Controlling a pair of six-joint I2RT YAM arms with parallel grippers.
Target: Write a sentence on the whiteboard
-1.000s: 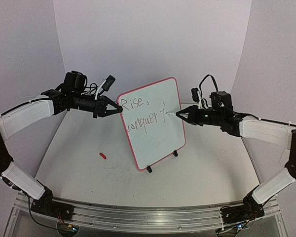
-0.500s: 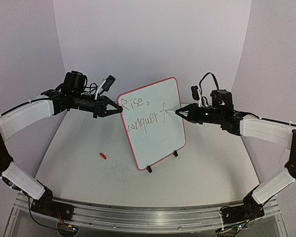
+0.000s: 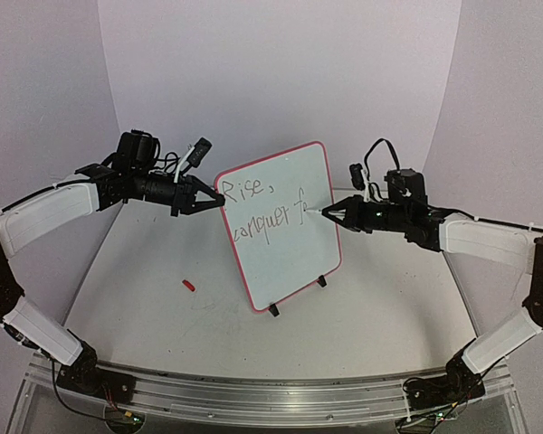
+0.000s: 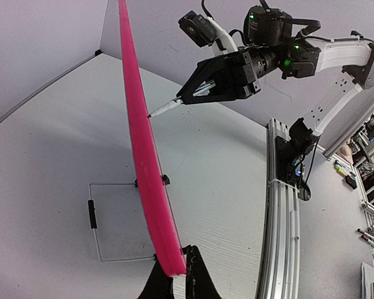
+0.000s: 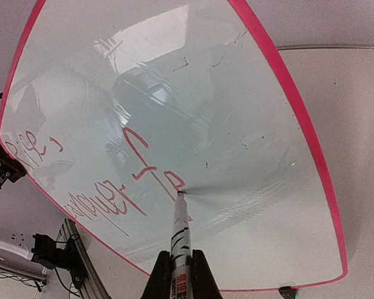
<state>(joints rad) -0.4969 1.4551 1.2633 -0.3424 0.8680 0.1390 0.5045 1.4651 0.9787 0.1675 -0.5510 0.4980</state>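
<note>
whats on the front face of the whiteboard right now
The whiteboard carries the sentence so far: "Rise," above "conquer f" and a started letter. The marker in the right tool touches it. The tip covers the current stroke's end.

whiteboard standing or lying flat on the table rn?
Standing on edge: the whiteboard rests on its black feet, face near vertical, and the left gripper is shut on its red rim.

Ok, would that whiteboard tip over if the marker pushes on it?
Probably tippy alone: the whiteboard stands steeply on small black feet. Likely rigid: flat under the marker tip. The left gripper pinching its edge should steady it.
</note>
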